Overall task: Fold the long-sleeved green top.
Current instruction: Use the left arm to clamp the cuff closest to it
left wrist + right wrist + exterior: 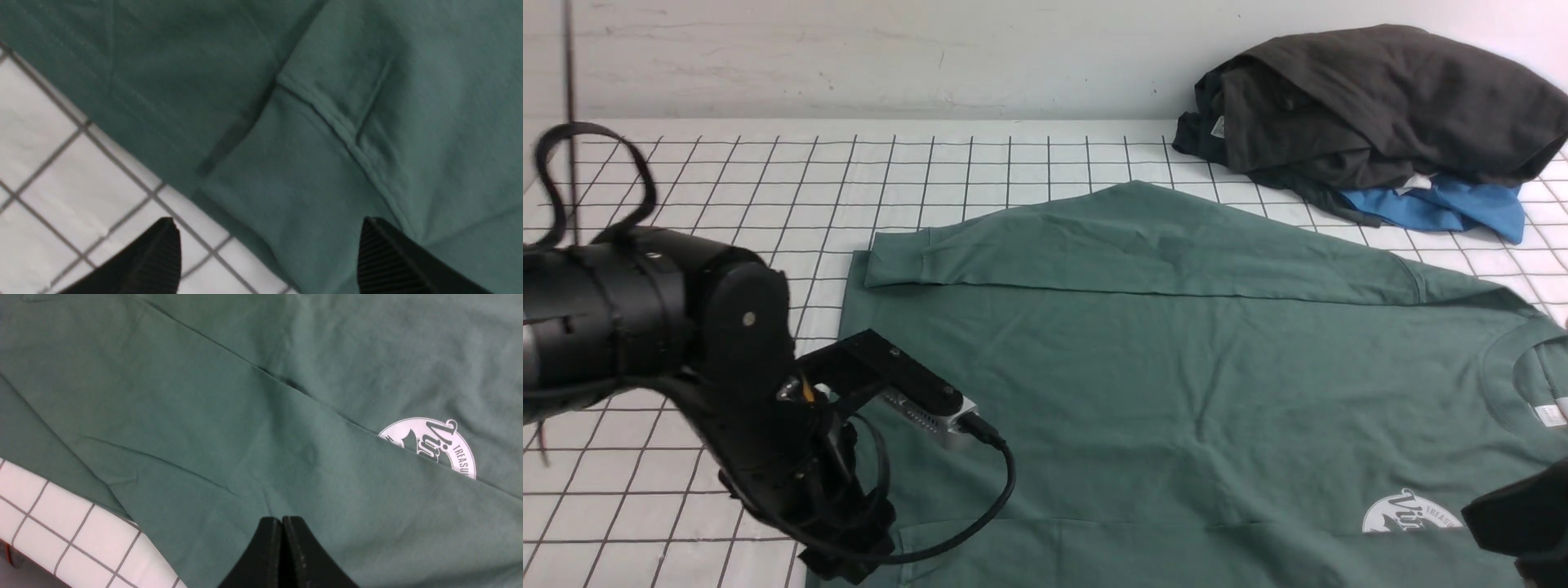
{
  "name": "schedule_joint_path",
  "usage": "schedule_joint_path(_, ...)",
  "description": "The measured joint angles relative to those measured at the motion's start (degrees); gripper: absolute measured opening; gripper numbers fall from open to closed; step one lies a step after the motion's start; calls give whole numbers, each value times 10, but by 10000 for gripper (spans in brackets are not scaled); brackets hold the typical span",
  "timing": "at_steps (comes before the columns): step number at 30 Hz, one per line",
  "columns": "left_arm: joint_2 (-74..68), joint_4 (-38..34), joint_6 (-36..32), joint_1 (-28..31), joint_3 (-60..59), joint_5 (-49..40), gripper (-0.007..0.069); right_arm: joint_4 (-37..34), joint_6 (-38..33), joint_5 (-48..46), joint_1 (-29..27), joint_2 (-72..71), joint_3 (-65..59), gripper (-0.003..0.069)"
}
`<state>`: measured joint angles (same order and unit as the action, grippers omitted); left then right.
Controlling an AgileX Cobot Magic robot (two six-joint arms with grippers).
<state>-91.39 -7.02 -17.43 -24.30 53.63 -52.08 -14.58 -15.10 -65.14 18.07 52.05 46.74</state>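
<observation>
The green long-sleeved top lies flat on the white gridded table, with its collar at the right. The far sleeve is folded across the body. The near sleeve lies over the front and covers part of the white round logo. My left gripper is open, low over the near left corner, with the sleeve cuff between its spread fingers. My right gripper is shut over the near sleeve beside the logo. I see no cloth between its jaws.
A dark grey garment lies heaped over a bright blue one at the far right corner. A wall runs along the back of the table. The table's near edge shows in the right wrist view.
</observation>
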Motion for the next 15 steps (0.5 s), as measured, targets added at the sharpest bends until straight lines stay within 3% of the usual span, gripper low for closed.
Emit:
schedule_joint_path(10, -107, -1, 0, 0, 28, 47, 529, 2, 0, 4, 0, 0, 0, -15)
schedule_joint_path(15, -109, -18, 0, 0, 32, 37, 442, 2, 0, 10, 0, 0, -2, -15)
